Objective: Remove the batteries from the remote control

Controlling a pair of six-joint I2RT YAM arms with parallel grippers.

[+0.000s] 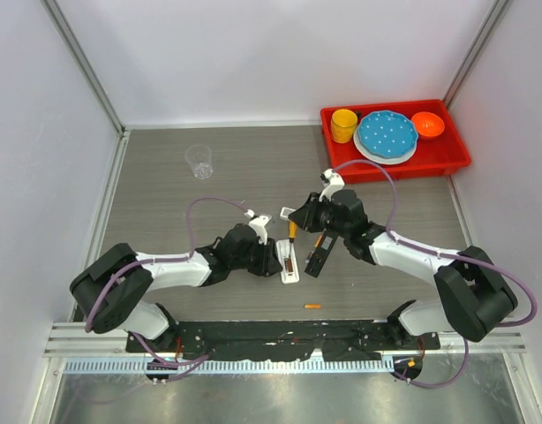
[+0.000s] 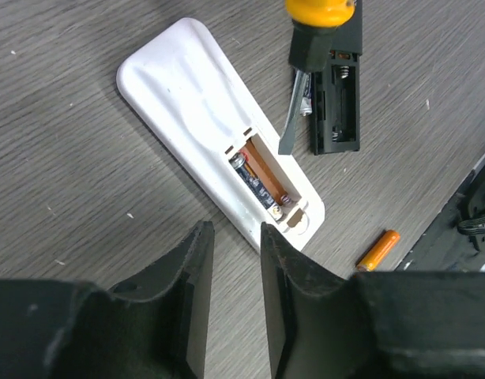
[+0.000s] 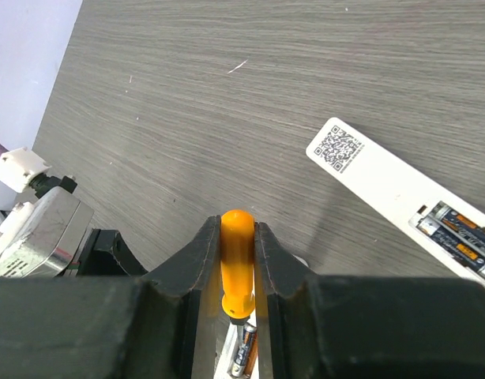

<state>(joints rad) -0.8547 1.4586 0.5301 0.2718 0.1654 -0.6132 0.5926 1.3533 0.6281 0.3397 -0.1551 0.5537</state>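
The right gripper (image 3: 237, 230) is clenched on the orange-handled tool (image 2: 317, 9), whose grey blade points down at the edge of the white remote. A half-hidden battery (image 2: 307, 96) lies beside the black remote, behind the blade. The left gripper (image 2: 236, 233) hangs over the near end of the white remote (image 2: 195, 103), jaws a narrow gap apart and gripping nothing. This remote lies back-up with its cover off, and a dark battery (image 2: 257, 183) with an orange band sits along one side of its bay; I cannot tell whether the other side is filled. A loose orange battery (image 2: 378, 250) lies on the table (image 1: 165, 221) near it. The right wrist view shows a QR-stickered remote (image 3: 377, 174), also white, with two batteries (image 3: 456, 233) side by side in its open bay. At the far right a red tray (image 1: 443, 150) holds a yellow cup (image 1: 344, 124), a blue plate (image 1: 387, 132) and an orange bowl (image 1: 427, 124); a clear cup (image 1: 199, 161) stands well apart on the table
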